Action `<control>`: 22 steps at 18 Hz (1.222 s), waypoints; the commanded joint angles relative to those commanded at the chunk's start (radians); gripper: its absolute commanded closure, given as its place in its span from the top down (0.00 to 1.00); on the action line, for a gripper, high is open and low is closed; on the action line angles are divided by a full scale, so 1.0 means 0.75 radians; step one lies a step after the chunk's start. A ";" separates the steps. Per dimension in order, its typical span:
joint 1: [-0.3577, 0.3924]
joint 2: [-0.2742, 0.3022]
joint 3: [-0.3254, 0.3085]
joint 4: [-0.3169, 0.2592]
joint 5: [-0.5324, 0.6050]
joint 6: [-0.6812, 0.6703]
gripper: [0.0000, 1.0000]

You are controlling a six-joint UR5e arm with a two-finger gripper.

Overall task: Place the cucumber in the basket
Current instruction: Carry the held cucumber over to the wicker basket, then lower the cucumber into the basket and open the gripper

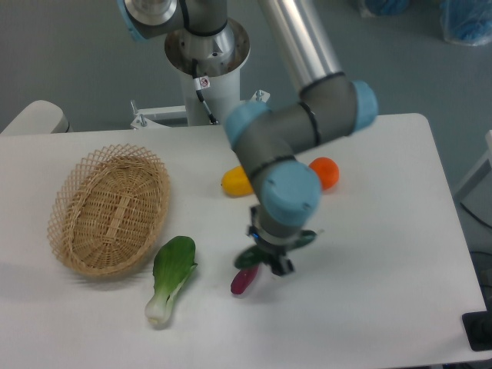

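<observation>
The dark green cucumber (306, 240) lies crosswise under the arm's wrist above the table's front middle, with its ends showing on both sides of the gripper. My gripper (270, 261) points down and its fingers are closed around the cucumber's middle, which is hidden. The cucumber is off the table. The oval tan wicker basket (110, 209) stands on the left of the table, well apart from the gripper, with nothing in it.
A small purple eggplant piece (241, 281) lies just below and left of the gripper. A light-green bok choy (171, 277) lies between the basket and the gripper. A yellow lemon (235, 181) and an orange (326, 172) sit behind the arm.
</observation>
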 joint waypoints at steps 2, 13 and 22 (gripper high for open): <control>-0.035 0.070 -0.110 0.006 0.000 -0.100 0.15; -0.377 0.133 -0.238 0.008 0.000 -0.628 0.15; -0.473 0.007 -0.219 0.159 -0.077 -0.965 0.23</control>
